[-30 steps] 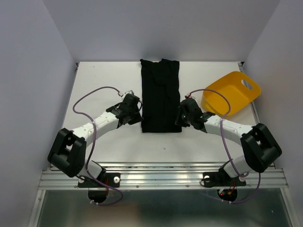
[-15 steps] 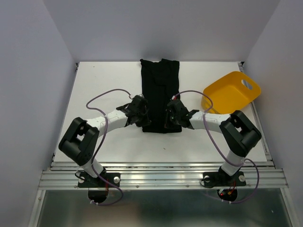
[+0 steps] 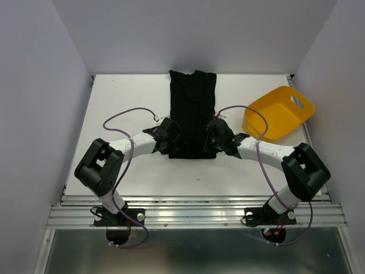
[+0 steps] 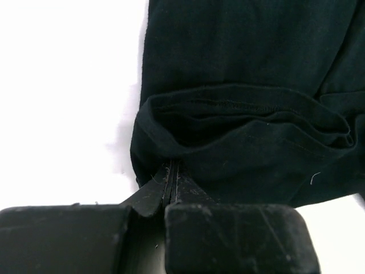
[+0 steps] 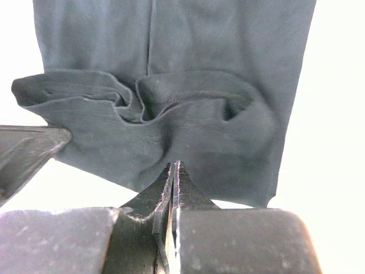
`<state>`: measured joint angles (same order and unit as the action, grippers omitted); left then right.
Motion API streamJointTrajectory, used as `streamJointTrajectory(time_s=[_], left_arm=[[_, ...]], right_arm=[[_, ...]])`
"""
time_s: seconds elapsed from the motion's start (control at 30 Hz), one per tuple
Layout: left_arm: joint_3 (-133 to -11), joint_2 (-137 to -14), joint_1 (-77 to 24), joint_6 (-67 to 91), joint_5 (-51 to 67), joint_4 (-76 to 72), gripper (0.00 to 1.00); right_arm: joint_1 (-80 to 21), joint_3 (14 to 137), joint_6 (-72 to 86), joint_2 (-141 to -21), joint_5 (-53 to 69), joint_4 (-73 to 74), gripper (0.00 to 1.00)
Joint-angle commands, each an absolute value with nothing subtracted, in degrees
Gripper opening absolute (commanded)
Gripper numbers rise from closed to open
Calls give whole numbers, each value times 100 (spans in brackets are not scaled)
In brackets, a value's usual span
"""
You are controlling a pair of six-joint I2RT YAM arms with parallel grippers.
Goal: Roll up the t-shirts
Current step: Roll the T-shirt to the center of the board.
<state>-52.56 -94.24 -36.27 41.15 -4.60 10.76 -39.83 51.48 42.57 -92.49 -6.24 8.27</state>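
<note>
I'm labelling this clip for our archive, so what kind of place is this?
Probably a robot lab test cell, not a home: a white table boxed in by plain walls, two robot arms bolted to a metal rail at its near edge, plus a black t-shirt and yellow tub.

The t-shirt lies along the middle of the table, its far end at the back edge. The tub sits to its right (by the table's right edge). The left gripper and right gripper meet its near corners.
</note>
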Motion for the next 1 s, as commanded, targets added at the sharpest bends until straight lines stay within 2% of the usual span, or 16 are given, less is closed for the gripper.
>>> streamJointTrajectory(time_s=[0.0,0.43,0.97], left_arm=[[-5396,-9079,-3612,3894,-844,1406,0],[-5528,-9307,-3604,3902,-791,1283,0],[-5089,-9703,-3560,3841,-1090,1204,0]], right_arm=[[-3964,5107,3912,-8578,-1440,896,1],[-3727,5177,3832,-9685,-1468,967,1],[-3727,3736,4113,-8983,-1740,879,1]])
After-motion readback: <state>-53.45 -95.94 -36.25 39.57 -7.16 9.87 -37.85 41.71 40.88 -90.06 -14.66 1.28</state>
